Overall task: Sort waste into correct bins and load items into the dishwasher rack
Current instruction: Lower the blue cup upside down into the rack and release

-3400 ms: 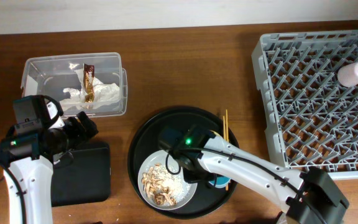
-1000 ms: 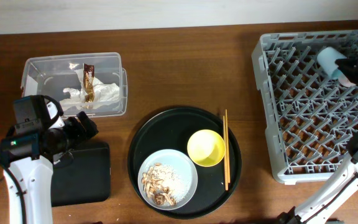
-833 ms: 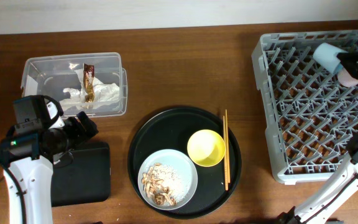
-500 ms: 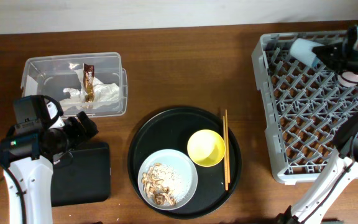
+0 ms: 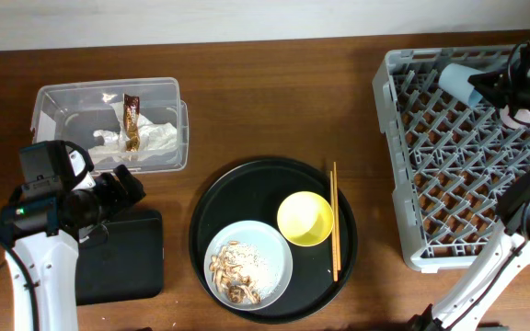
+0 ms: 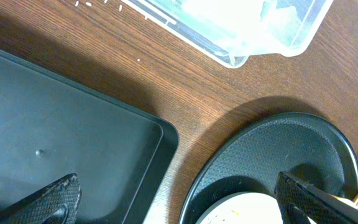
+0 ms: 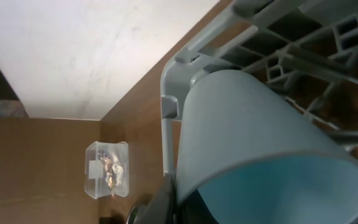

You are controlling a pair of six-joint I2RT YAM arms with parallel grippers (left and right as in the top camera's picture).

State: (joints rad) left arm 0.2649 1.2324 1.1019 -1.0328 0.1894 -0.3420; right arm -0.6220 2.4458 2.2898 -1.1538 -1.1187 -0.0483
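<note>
Napkin (image 5: 150, 138), wrapper (image 5: 132, 119) in tub (image 5: 63, 92); right gripper (image 5: 489, 85) clenches blue cup (image 5: 456, 79) above rack (image 5: 449, 184); left gripper (image 6: 182, 202) gapes empty; scraps (image 5: 237, 267), bowl (image 5: 305, 219), chopsticks (image 5: 335, 221) not yet handled

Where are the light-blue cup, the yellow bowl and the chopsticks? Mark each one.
light-blue cup (image 5: 455, 79), overhead view, on its side wall.
yellow bowl (image 5: 305, 219), overhead view, on its inner bottom.
chopsticks (image 5: 335, 221), overhead view, at mid-length.
</note>
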